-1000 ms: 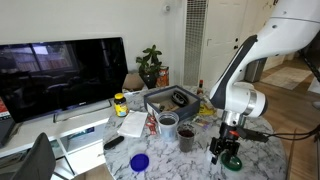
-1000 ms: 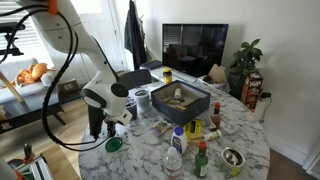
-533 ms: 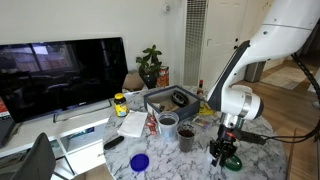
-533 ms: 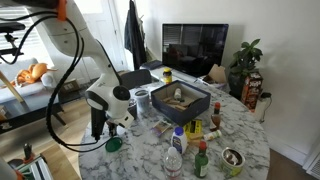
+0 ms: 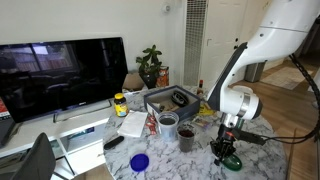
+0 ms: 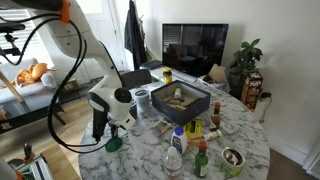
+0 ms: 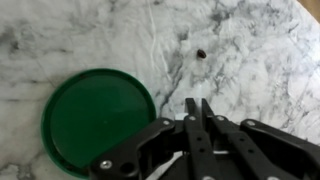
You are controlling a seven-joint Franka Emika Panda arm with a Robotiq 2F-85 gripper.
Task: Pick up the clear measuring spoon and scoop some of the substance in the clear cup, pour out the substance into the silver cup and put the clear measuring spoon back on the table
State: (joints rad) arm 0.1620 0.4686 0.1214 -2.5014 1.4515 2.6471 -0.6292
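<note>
In the wrist view my gripper (image 7: 197, 108) points down at the marbled table (image 7: 110, 35), its two fingers pressed together. A pale, see-through strip, the clear measuring spoon (image 7: 172, 160), runs crosswise under the fingers and seems pinched between them. A green lid (image 7: 97, 120) lies flat just left of the tips. In both exterior views the gripper (image 5: 228, 152) (image 6: 100, 136) stands low at the table's edge by that lid (image 6: 114, 145). The clear cup (image 5: 168, 123), reddish-brown substance inside, and the silver cup (image 5: 187, 137) stand side by side a short way off.
A black tray (image 5: 170, 99) (image 6: 178, 100) holding objects fills the middle of the table. A blue lid (image 5: 139, 161) and a yellow jar (image 5: 120, 103) sit near the cups. Several bottles (image 6: 175, 150) crowd the near edge. A dark speck (image 7: 201, 54) lies ahead of the fingers.
The fingers have closed from wide apart to pressed together, down at the tabletop beside the green lid. The arm itself has hardly shifted.
</note>
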